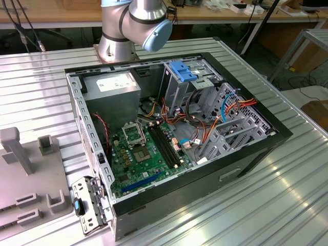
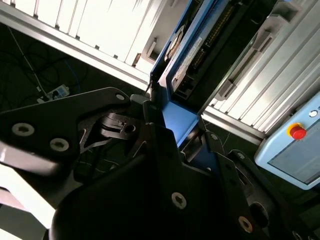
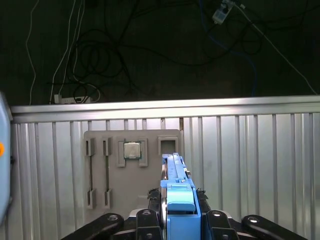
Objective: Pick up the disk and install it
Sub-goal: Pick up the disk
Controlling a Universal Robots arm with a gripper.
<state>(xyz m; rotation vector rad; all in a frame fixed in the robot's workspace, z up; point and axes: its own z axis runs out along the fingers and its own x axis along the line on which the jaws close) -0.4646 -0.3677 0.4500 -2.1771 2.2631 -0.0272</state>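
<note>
the black two-fingered gripper point(image 3: 176, 212) is clamped on the disk point(image 3: 174, 172) — a flat dark metal hard drive with bright blue plastic rails — with its jaws drawn in narrow against the drive's two faces. the first wrist view looks along the drive's edge, held clear above a ribbed aluminium table point(image 3: 250, 165) and a grey slotted plate point(image 3: 100, 165) carrying a square silver chip point(image 3: 132, 150). the second wrist view adds the drive's white label and a dark finger point(image 2: 154, 112) pressed beside the rail. the exterior view gives the wider scene — a silver-and-blue robot arm point(image 1: 136, 25) at twelve o'clock and an open black computer case point(image 1: 205, 184) at centre. within the case, a grey power-supply box point(image 1: 113, 84) sits at eleven, a blue plastic bracket point(image 1: 183, 70) at one and a green motherboard point(image 1: 138, 154) toward six.
</note>
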